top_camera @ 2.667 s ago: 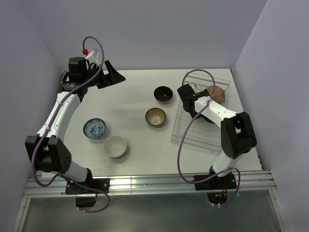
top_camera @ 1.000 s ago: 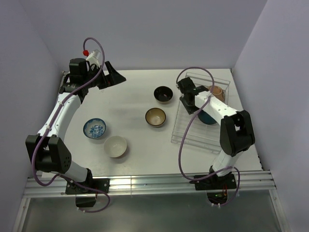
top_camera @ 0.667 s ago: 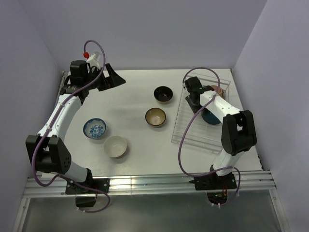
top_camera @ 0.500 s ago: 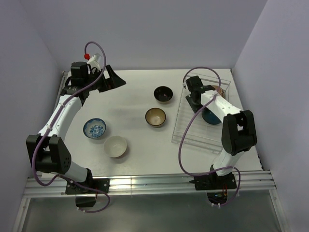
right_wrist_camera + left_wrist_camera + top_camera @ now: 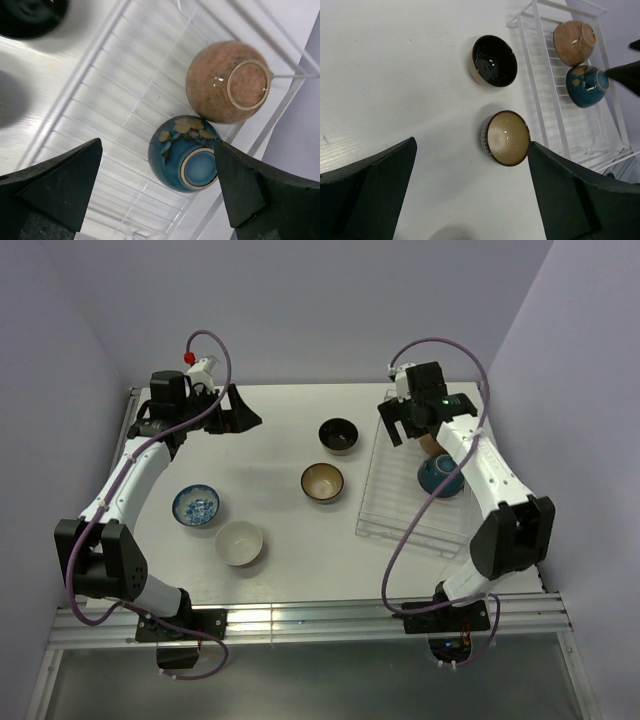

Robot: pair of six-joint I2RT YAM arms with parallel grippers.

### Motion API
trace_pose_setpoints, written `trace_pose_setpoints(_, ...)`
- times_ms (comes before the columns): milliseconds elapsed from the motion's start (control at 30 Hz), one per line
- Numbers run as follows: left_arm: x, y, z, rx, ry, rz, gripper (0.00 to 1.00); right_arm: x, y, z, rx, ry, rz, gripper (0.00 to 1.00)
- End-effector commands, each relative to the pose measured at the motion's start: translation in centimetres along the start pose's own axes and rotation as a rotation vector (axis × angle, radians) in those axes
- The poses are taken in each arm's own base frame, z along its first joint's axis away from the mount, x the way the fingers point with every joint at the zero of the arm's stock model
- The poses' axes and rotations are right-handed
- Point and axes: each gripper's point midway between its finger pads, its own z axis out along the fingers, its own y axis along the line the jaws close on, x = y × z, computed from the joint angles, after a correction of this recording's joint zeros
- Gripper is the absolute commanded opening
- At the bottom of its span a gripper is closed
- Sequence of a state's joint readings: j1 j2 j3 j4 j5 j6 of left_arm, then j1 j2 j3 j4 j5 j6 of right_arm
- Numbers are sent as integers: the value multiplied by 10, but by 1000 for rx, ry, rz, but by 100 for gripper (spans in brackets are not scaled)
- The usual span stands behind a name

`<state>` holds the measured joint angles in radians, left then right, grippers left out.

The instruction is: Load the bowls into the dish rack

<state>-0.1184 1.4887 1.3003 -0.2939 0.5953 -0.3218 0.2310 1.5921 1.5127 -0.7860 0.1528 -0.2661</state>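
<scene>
I'm holding the right gripper [image 5: 405, 425] raised above the dish rack [image 5: 400, 510], fingers spread.
The left gripper [image 5: 235, 415] is hovering far back, also spread.

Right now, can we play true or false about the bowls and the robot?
1. Two bowls sit in the dish rack: a dark blue bowl and a speckled tan bowl. True.
2. The black bowl is in the rack. False: it stands on the table, beside the rack.
3. Four bowls stand on the table, counting the brown-inside bowl, the blue-patterned bowl and the cream bowl. True.
4. The right gripper is holding a bowl. False: it is open and empty.
</scene>
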Motion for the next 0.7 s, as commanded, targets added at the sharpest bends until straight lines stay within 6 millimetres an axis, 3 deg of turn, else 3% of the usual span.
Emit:
trace_pose_setpoints(0,-11,-22,-6,32,-1,152,98,-35,-2,-58,-55,-184,56,100)
trace_pose_setpoints(167,0,-32,25,5,51,227,95,-40,6,-90,-114,-284,76,100)
trace_pose_setpoints(367,10,-28,102,-92,100,183,88,-33,7,-107,-114,-352,154,100)
trace_pose_setpoints(500,14,-22,159,-103,97,125,88,-28,16,-111,-152,-386,176,100)
trace_pose_setpoints(667,30,-26,209,-67,126,96,89,-16,12,-106,-114,-367,200,100)
